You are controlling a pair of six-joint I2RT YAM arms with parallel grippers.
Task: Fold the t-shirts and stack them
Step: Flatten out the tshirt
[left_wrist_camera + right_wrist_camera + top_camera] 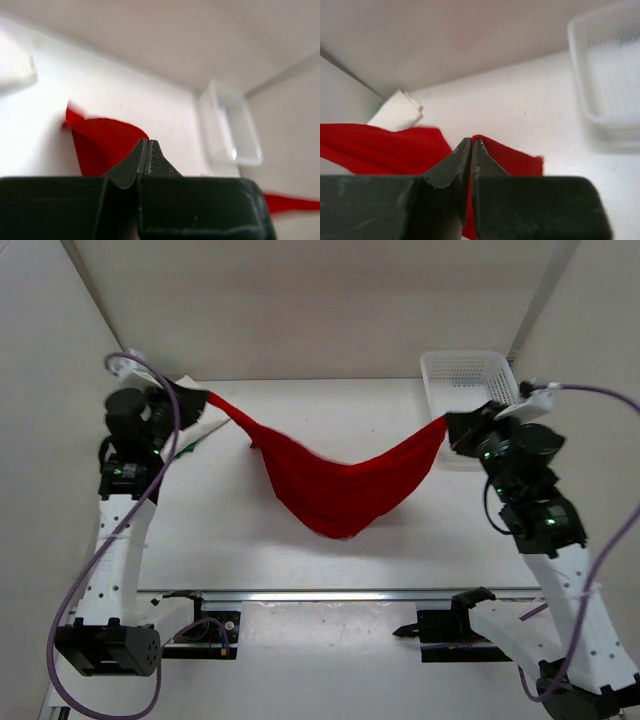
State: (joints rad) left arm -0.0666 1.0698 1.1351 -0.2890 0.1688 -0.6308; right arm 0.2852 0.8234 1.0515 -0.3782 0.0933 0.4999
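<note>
The left gripper is clamped on one end of the bright red cloth t-shirt, which sags between the arms over the white table. The right gripper pinches the other end. Either thin grip could slip under tension and drop the shirt crumpled.

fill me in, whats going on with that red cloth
Both arms hold the red t-shirt by opposite ends. The left gripper pinches one end at far left, and the right gripper pinches the other beside the white basket. The shirt sags in the middle over the table. A folded white cloth lies at far left.
</note>
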